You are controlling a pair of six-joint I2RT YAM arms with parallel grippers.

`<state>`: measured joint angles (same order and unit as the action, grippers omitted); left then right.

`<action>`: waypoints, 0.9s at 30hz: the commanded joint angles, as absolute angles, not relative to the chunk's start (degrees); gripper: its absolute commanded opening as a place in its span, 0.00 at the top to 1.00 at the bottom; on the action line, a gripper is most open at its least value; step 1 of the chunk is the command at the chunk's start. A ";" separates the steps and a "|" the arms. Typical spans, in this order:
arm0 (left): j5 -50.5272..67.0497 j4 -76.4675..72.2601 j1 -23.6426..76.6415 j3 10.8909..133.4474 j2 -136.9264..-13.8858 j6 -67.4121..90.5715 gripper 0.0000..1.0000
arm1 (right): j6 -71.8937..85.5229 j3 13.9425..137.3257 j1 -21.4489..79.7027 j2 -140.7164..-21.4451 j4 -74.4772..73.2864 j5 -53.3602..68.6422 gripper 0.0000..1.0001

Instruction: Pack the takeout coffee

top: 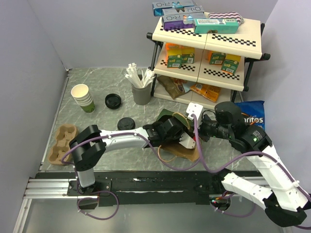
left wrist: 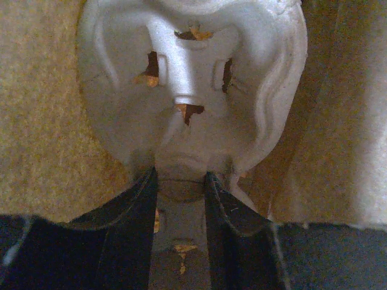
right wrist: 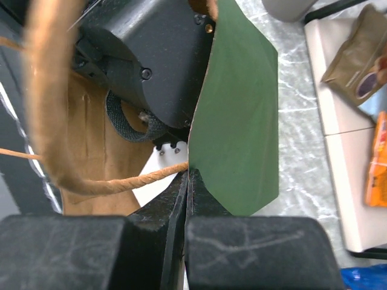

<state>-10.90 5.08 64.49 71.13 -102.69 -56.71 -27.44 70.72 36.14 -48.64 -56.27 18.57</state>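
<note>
Top view: the takeout coffee [top: 126, 123] stands on the counter [top: 102, 80] outside the brown paper bag [top: 181, 153], close by the left arm, which could topple it on backing out.

Left wrist: the left tool [left wrist: 180, 179], partly spread, pinches a pale moulded tray [left wrist: 181, 90] inside the bag; a pull could drag the tray askew.

Right wrist: the right tool [right wrist: 188, 181] is pressed together on the bag's green-faced rim [right wrist: 236, 121]; thin paper could slip or tear, collapsing the mouth.

tabletop [top: 104, 80] grey-green marble pattern, evenly lit; plain pale lavender-grey walls [top: 29, 53] at 9, 12 and 3 o'clock; cream three-tier shelf rack [top: 243, 44], black frame, checker trim, at 1 o'clock; black rail strip [top: 155, 183] along 6 o'clock edge
</note>
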 commanded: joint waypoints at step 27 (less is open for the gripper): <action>-9.57 -16.27 60.82 58.44 -100.10 -68.38 0.99 | -33.22 76.20 34.10 -51.77 -66.97 34.28 1.00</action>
<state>-7.33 -15.51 62.54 56.60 -100.12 -67.92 -30.74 72.88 34.09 -52.12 -62.24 29.12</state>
